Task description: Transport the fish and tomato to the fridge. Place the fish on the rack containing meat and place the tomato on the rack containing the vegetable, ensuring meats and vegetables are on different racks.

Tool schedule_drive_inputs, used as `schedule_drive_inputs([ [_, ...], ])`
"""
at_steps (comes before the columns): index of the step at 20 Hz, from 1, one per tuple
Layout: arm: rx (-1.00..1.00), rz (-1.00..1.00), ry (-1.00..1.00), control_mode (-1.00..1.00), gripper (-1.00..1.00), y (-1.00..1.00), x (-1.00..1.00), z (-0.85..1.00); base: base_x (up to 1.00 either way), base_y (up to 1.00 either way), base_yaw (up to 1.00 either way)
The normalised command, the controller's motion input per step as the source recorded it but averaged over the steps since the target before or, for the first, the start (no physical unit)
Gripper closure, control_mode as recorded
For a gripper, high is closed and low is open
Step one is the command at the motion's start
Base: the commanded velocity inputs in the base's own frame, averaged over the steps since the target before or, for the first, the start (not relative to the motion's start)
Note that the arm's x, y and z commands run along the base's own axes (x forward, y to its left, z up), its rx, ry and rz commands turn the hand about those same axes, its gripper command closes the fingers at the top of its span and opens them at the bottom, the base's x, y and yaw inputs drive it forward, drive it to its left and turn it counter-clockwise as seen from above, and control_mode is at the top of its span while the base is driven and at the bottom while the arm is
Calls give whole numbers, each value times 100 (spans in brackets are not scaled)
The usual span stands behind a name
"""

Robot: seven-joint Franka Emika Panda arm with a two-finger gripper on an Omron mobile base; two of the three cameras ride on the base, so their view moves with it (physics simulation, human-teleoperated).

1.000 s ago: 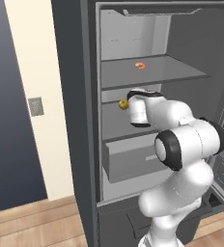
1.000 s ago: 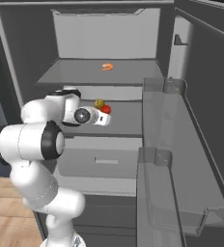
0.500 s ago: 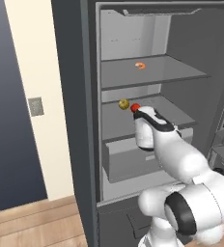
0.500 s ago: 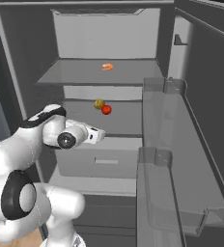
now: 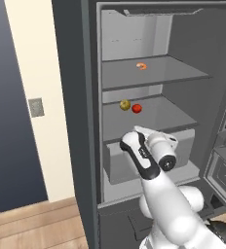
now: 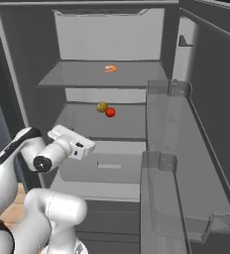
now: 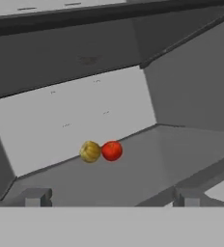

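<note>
Grey fridge point(image 5: 76, 97) shelf point(image 5: 159, 114) holds tomato point(image 5: 137, 108) beside vegetable point(image 5: 125, 104); gripper point(image 7: 109, 201) spread empty.

tomatoes: one point(image 5: 137, 108)
yellow-green balls: one point(image 5: 125, 104)
orange-pink lumps: one point(image 5: 141, 66)
fridge shelves: two point(image 5: 154, 73)
drawers: one point(image 5: 116, 164)

A cream wall point(image 5: 34, 87) stands left of the gripper, beside a dark blue panel point(image 5: 5, 121) at the far left. A small grey switch plate point(image 5: 36, 107) sits on the wall, above gripper height. Wooden floor point(image 5: 37, 228) lies below, to the left.
</note>
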Motion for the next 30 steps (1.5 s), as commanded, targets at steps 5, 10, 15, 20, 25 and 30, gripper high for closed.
schedule_drive_inputs([
  [5, 13, 0, 21, -100, -100, -15, -60, 100, 0, 0, 0],
  [10, 13, 0, 24, -100, -100, -25, -54, 100, 0, 0, 0],
  [15, 3, -2, 16, -100, -100, -17, -47, 100, 0, 0, 0],
  [20, -38, -29, -1, -100, -100, -37, -8, 100, 0, 0, 0],
  [25, -89, -62, -9, -100, -100, -5, 0, 18, 0, 0, 0],
  [30, -93, -60, -13, -100, -100, -16, -8, 2, 0, 0, 0],
])
